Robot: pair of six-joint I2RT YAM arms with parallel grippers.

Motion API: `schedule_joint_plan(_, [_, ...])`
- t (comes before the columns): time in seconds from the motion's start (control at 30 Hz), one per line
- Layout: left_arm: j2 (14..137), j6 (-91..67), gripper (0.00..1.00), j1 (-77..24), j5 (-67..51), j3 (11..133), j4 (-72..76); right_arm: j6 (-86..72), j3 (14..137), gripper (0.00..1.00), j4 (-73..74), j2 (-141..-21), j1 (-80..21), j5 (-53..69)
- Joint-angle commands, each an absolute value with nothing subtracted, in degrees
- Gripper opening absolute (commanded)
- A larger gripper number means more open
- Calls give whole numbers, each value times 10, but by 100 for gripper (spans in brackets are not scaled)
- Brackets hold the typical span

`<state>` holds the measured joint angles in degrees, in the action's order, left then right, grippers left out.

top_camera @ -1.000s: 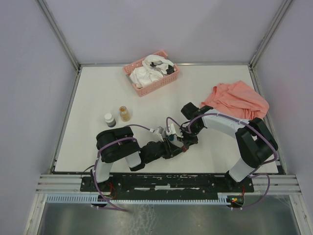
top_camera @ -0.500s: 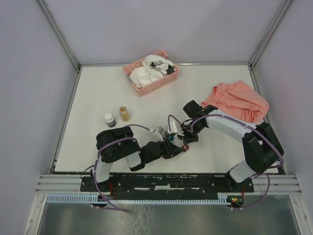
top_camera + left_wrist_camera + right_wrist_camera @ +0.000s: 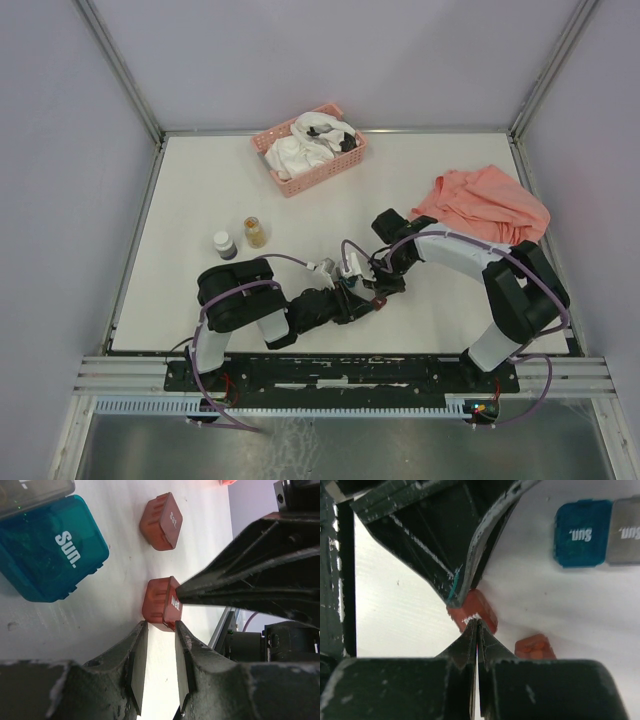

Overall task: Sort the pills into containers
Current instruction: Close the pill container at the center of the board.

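Two dark red containers lie on the white table: one lettered "Wed" (image 3: 161,602) (image 3: 482,611) and one further off (image 3: 161,521) (image 3: 535,647). A teal container (image 3: 50,550) (image 3: 582,532) and a grey one (image 3: 625,530) stand side by side. My left gripper (image 3: 160,626) (image 3: 362,300) pinches the near end of the "Wed" container between its fingertips. The right gripper (image 3: 477,624) (image 3: 179,593) is shut, its tip pressed against that container's lettered lid. The pills show as a golden mass in a small jar (image 3: 255,232) behind the left arm.
A darker white-capped jar (image 3: 224,245) stands beside the golden one. A pink slatted basket (image 3: 264,142) with white cloths sits at the back. A salmon cloth (image 3: 485,205) lies crumpled at the right. Both arms meet near the front middle.
The right arm's elbow swung slightly outward and came back. Both grippers stay at the "Wed" container, and the left arm has not moved.
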<state>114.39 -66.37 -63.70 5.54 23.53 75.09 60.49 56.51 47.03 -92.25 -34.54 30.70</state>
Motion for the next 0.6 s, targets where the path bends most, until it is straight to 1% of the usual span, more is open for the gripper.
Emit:
schedule_joint_plan(0.0, [1163,-681,35,-635,60,240,741,612,563,2,460,-951,-352,274])
schedule_joint_plan(0.17, [1168,-684,33,-632,57,235,754,601,563,2,449,-944,-354,272])
schedule_joint_plan(0.37, [1160,-681,33,-629,58,227,755,597,578,2,474,-898,-348,335])
schedule_joint_plan(0.57, [1161,-681,33,-628,54,232,753,610,575,2,480,-859,-345,349])
